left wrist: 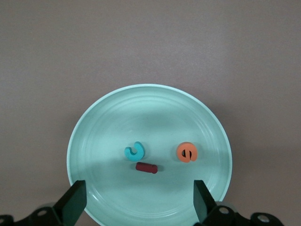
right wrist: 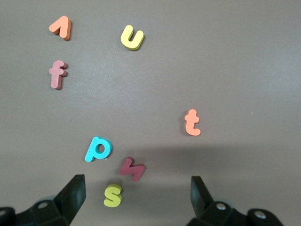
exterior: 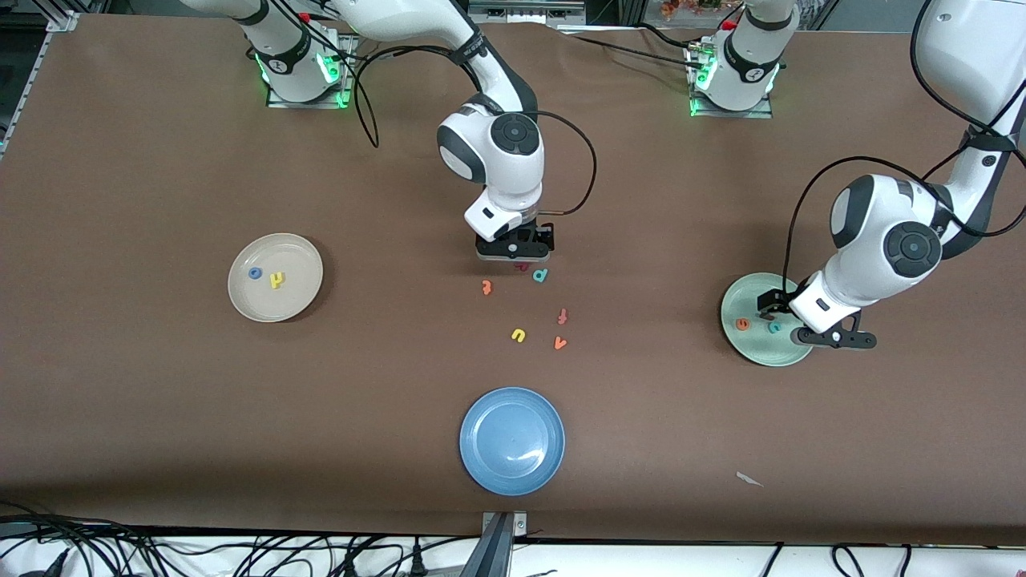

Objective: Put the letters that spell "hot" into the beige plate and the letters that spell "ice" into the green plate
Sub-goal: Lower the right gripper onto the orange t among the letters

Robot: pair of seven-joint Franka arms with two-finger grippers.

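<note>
The beige plate lies toward the right arm's end, holding the blue "o" and yellow "h". The orange "t" lies on the table mid-way, beside the loose letters. My right gripper hangs open just above that cluster, holding nothing. The green plate holds the teal "c", dark red "i" and orange "e". Over this plate my left gripper stands open and empty.
Loose letters lie mid-table: teal "p", yellow "s", a dark red zigzag letter, pink "f", yellow "u", orange "v". A blue plate sits nearer the camera. A white scrap lies near the front edge.
</note>
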